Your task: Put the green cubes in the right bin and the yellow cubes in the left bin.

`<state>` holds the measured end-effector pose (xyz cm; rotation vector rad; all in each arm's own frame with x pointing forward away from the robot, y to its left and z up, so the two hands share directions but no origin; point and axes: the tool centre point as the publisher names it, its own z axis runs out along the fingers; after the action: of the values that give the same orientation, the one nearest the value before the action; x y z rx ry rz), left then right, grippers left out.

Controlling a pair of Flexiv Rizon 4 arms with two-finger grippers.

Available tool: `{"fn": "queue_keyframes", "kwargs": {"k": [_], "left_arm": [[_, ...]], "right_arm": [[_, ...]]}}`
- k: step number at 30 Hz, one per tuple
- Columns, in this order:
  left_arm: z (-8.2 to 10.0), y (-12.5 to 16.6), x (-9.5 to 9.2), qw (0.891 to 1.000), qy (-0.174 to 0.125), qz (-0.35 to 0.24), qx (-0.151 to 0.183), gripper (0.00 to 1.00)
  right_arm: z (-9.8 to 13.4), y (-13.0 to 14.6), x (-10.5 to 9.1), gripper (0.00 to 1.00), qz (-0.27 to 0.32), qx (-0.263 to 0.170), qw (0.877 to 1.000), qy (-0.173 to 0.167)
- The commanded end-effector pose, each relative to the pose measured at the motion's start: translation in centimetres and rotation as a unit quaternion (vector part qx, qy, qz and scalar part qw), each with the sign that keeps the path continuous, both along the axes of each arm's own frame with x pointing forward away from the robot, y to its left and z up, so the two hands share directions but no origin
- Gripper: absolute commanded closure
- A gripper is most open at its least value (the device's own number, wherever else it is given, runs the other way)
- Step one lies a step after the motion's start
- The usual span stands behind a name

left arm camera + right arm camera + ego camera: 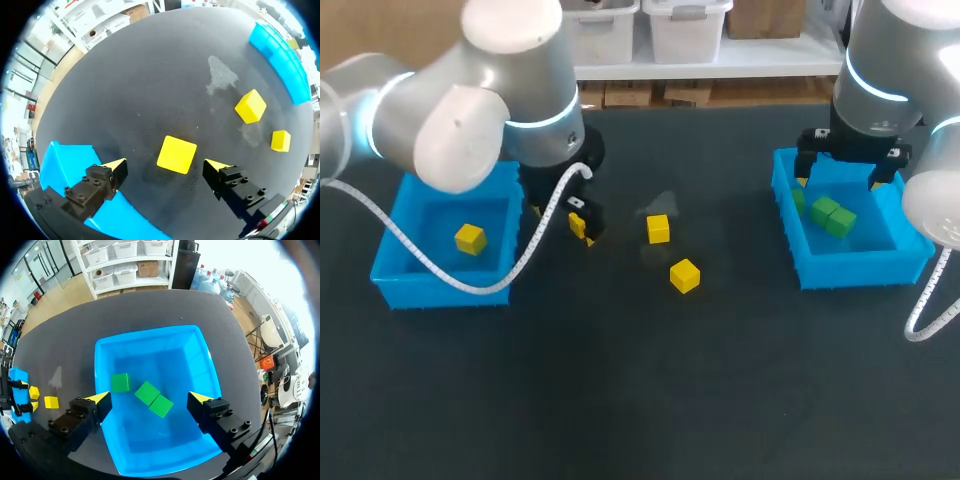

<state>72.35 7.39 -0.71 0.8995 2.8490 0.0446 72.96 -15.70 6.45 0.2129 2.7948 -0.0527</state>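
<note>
One yellow cube (176,154) sits on the black worktop (165,75), between the two fingers of the left end effector (166,164). The fingers are wide apart and do not touch it. A second yellow cube (250,106) and a third yellow cube (280,140) lie farther out. The left bin (440,290) is just beside that end effector, with a fourth yellow cube (470,238) inside. Three green cubes (147,392) lie in the right bin (150,340). The right end effector (150,398) hangs open above them, holding nothing.
</note>
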Motion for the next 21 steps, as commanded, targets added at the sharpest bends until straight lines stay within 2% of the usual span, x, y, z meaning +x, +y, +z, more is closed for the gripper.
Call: {"fn": "queue_keyframes", "kwargs": {"k": [1, 19, 20, 21], "left_arm": [[-0.1, -0.4, 0.4, 1.000, -0.004, 0.005, 0.002, 0.00], [-0.3, -1.9, 1.6, 1.000, -0.018, -0.002, 0.009, 0.00], [-0.3, -1.9, 1.6, 1.000, -0.019, -0.002, 0.008, 0.55], [-0.3, -2.0, 1.6, 1.000, -0.019, -0.003, 0.006, 0.78]], "right_arm": [[0.0, -0.1, -0.1, 0.00, 0.000, 0.000, 1.000, -0.002], [0.0, -0.1, -0.1, 0.00, 0.000, 0.000, 1.000, -0.002], [0.0, -0.1, -0.1, 0.00, 0.000, 0.000, 1.000, -0.002], [0.0, -0.1, -0.1, 0.00, 0.000, 0.000, 1.000, -0.002]]}}
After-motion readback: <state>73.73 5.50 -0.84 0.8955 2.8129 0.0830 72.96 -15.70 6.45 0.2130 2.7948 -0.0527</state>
